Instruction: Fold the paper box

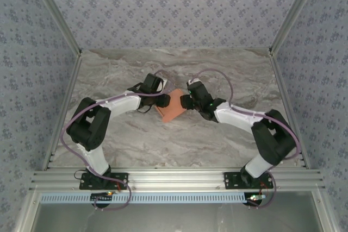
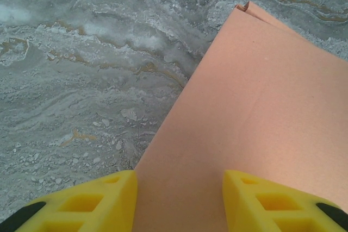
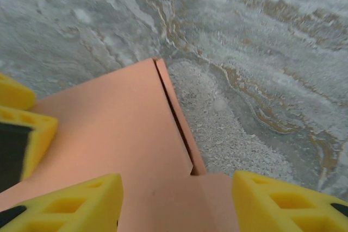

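Top external view: both arms bend in toward the middle of the marble-look table point(image 1: 228, 134) and meet at the paper box point(image 1: 169, 111). It's a salmon-orange card piece lying about dead centre, turned at an angle to the table edges. The left gripper point(image 1: 154, 105) is at the box's left edge and the right gripper point(image 1: 185, 101) is at its upper right edge, so the box sits between the 2 of them.

Left wrist view: the box point(image 2: 255, 107) runs away from the camera as 1 smooth orange panel, with the left gripper point(image 2: 179, 205) right over its near end. The 2 yellow fingers point(image 2: 81, 205) are spread wide. The left one is just past the box's edge over bare table and the other is over the card. So the jaws are apart and not pinching anything. At the far corner a little flap point(image 2: 247, 8) pokes up a bit.

Right wrist view: same deal. The right gripper point(image 3: 176, 205) hangs over the near end of the box point(image 3: 109, 134) with its fingers point(image 3: 288, 202) wide apart, released, and card shows in the gap. A dark seam point(image 3: 176, 120) runs down the top panel, with a narrow strip of card beside it on the table side. At the left edge you can see a yellow finger point(image 3: 32, 123) of the left gripper at the box's other side. Can't tell whether any finger is actually pressing on the card.
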You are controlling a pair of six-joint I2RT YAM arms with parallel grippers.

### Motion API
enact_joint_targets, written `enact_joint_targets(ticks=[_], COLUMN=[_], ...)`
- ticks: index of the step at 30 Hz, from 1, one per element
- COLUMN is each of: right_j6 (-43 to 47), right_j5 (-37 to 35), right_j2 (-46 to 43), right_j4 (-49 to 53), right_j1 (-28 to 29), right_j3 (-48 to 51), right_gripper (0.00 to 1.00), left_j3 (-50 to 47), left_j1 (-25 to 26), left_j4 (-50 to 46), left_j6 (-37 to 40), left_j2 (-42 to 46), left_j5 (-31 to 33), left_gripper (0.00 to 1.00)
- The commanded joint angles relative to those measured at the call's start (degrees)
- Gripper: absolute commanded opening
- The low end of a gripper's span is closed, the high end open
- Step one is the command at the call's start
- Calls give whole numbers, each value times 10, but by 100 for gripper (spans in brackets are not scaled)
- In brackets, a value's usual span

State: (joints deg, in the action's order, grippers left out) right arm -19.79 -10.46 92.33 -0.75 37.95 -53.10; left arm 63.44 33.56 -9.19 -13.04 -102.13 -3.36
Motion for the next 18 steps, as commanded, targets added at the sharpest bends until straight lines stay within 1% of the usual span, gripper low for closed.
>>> enact_joint_targets(ticks=[1, 8, 14, 18], right_j6=[11, 20, 42, 55], right_j5=[27, 24, 31, 37], right_j2=[34, 84, 82, 59], right_j4=[20, 12, 23, 54], right_j1=[-8, -22, -24, -24], right_j3=[-16, -9, -27, -49], right_gripper=[57, 57, 57, 57], left_j3=[2, -10, 1, 7], left_j1=[4, -1, -18, -19], left_j4=[-14, 0, -25, -36], left_j6=[6, 10, 20, 20], left_j2=[-2, 33, 2, -18], left_j5=[14, 24, -4, -11], left_gripper=[46, 53, 55, 55])
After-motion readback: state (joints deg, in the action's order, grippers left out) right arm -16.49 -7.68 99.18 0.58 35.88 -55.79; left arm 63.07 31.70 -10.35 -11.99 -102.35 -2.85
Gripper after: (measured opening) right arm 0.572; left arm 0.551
